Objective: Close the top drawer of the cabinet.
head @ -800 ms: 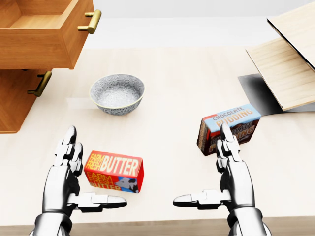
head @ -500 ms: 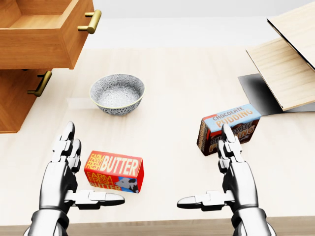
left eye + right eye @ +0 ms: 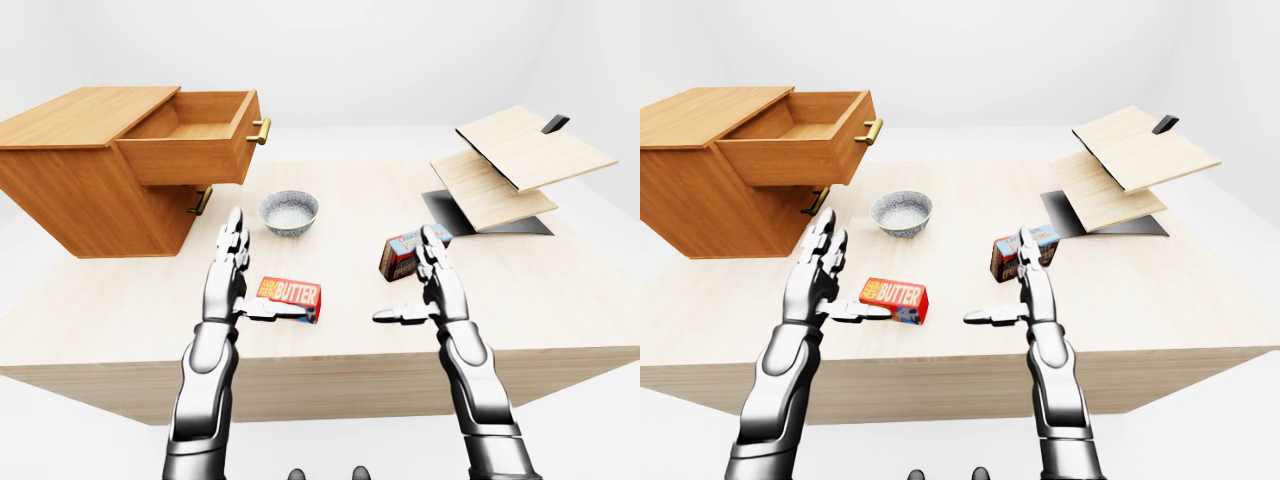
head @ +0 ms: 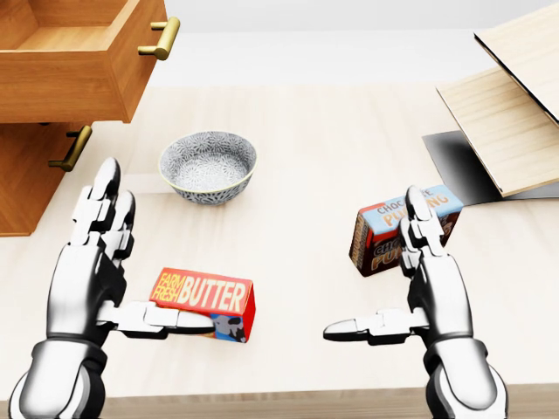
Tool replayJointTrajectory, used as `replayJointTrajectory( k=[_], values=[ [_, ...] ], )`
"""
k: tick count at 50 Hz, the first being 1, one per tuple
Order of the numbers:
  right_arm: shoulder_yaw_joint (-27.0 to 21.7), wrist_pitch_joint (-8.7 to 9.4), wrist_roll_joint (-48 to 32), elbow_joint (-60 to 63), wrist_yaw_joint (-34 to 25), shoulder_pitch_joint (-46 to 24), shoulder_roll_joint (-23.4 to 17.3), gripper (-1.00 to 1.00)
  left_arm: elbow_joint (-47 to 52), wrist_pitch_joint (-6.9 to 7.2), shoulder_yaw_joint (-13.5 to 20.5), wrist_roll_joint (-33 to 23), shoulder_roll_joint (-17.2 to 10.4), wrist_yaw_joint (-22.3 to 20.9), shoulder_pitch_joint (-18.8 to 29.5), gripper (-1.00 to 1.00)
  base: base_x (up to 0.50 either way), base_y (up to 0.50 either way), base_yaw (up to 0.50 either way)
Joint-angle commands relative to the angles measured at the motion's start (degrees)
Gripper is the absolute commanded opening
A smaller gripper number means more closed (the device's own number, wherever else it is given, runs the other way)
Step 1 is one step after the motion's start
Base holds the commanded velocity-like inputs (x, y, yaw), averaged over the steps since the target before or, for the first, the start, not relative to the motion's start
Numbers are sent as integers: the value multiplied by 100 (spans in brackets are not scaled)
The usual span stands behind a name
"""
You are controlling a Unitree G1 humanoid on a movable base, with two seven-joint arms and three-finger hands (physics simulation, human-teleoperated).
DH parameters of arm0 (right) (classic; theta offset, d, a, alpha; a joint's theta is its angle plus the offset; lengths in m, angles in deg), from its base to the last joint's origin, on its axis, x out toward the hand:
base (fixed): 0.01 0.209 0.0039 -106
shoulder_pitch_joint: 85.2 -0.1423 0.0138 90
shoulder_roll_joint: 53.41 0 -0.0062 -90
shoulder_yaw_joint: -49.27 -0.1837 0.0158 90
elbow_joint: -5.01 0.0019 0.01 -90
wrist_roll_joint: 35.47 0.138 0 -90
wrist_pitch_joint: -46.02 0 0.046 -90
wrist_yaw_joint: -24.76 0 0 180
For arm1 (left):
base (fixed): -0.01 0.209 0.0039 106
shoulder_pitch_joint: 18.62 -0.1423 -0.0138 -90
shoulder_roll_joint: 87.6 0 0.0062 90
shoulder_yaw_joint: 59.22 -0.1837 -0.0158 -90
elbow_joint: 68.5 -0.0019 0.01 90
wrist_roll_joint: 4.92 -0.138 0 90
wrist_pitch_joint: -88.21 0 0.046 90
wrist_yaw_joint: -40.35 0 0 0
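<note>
Jutting rightward from the cabinet (image 3: pixel 70 180), the top drawer (image 3: pixel 190 140) stands open; both robot hands hover open-fingered.

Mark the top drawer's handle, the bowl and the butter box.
top drawer's handle (image 3: pixel 259 131), left-eye view, middle of the brass bar.
bowl (image 4: pixel 208 166), head view, inner base.
butter box (image 4: pixel 203 295), head view, printed top face.

Plain white walls (image 3: pixel 400 50) are closing in the room, meeting at a soft corner at the upper right of the left-eye view, and a pale floor (image 3: pixel 60 440) is showing below. A light wooden tabletop (image 3: pixel 340 200) is spanning the middle, lying under even, bright light with faint shadows.
</note>
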Motion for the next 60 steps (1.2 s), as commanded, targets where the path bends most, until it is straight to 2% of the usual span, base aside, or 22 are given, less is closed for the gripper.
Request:
replayJointTrajectory(
  k=[1, 5, 16, 22, 25, 26, 30, 33, 40, 48, 55, 60],
  values=[
    [-91, 142, -125, 424, 6, -358, -108, 100, 358, 0, 34, 47, -76, -241, 333, 100, 0, 0, 0],
    [-117, 142, -153, 599, -32, -475, -155, 100, 528, 0, 102, 242, -113, -369, 497, 100, 0, 0, 0],
    [-153, 142, -241, 1018, -128, -856, -252, 100, 398, 0, 156, 250, -267, -514, 1019, 100, 0, 0, 0],
    [-248, 142, -309, 607, -229, -1307, -454, 100, 632, 0, 110, 209, -306, -548, 1388, 100, 0, 0, 0],
    [-251, 142, -312, 600, -234, -1314, -456, 100, 635, 0, 112, 202, -303, -552, 1395, 100, 0, 0, 0],
    [-240, 142, -382, 597, -279, -1514, -544, 100, 559, 0, 72, 124, -356, -580, 1621, 100, 0, 0, 0],
    [-282, 142, -481, 809, -430, -1806, -664, 100, 410, 0, 107, 119, -389, -666, 2025, 100, 0, 0, 0],
    [-310, 142, -556, 787, -423, -1936, -721, 100, 324, 0, 136, 140, -425, -677, 2198, 100, 0, 0, 0],
    [-453, 142, -546, 421, -567, -2526, -1025, 100, -118, 0, 278, 397, -654, -780, 3064, 100, 0, 0, 0],
    [-503, 142, -579, 378, -646, -2838, -1220, 100, -556, 0, 305, 480, -841, -888, 3593, 100, 0, 0, 0],
    [-508, 142, -576, 260, -613, -3050, -1241, 100, -823, 0, 350, 505, -907, -888, 3835, 100, 0, 0, 0],
    [-449, 142, -595, 439, -637, -3017, -1211, 100, -696, 0, 317, 516, -912, -842, 3740, 100, 0, 0, 0]
  ],
)
